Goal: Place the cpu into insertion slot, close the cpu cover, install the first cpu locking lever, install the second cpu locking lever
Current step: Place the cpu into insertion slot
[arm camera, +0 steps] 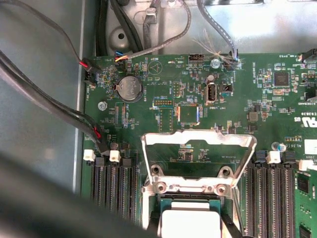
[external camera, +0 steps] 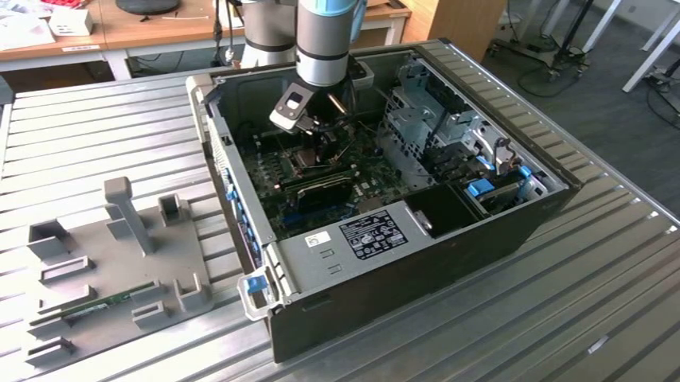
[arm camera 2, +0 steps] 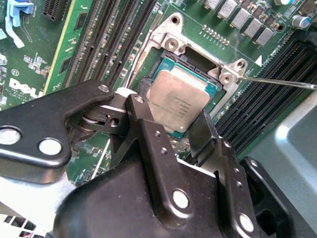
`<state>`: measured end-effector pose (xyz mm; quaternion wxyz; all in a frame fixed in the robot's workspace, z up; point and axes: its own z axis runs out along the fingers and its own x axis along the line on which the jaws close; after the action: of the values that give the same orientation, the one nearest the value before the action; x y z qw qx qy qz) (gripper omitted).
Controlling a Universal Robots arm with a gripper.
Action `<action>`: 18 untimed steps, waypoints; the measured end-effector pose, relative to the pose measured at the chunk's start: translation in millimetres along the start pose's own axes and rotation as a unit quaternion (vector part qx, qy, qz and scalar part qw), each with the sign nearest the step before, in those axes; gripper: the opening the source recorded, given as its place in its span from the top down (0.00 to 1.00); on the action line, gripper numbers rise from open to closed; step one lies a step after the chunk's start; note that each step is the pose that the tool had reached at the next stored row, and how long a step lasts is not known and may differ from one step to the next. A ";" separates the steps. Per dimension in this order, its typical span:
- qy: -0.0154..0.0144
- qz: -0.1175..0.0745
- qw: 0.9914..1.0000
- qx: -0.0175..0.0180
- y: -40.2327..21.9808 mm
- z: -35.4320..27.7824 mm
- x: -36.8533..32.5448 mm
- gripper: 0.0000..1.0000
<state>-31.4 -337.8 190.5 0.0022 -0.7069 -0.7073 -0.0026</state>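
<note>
We have the cpu (arm camera 2: 178,99) down at the insertion slot (arm camera 2: 188,58), pincer (arm camera 2: 168,110) clamped on it; cpu cover (arm camera: 198,137) stands open, locking levers (arm camera 2: 277,82) not yet installed.

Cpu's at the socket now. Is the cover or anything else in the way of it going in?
Nothing visible does. The cpu cover stands swung open, off the insertion slot, and the cpu lies at the slot's opening right under the gripper.

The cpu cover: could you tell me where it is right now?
In the first wrist view the cpu cover stands hinged open beside the cpu, between the memory slots.
</note>
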 end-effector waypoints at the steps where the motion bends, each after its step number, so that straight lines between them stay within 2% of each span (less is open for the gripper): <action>1: 0.000 0.000 1.000 0.000 0.0 0.0 0.0 0.46; 18: 0.000 0.000 1.000 0.000 -0.3 1.2 -0.4 0.46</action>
<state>-31.7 -338.2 189.3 0.0021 -0.7069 -0.7073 -0.0022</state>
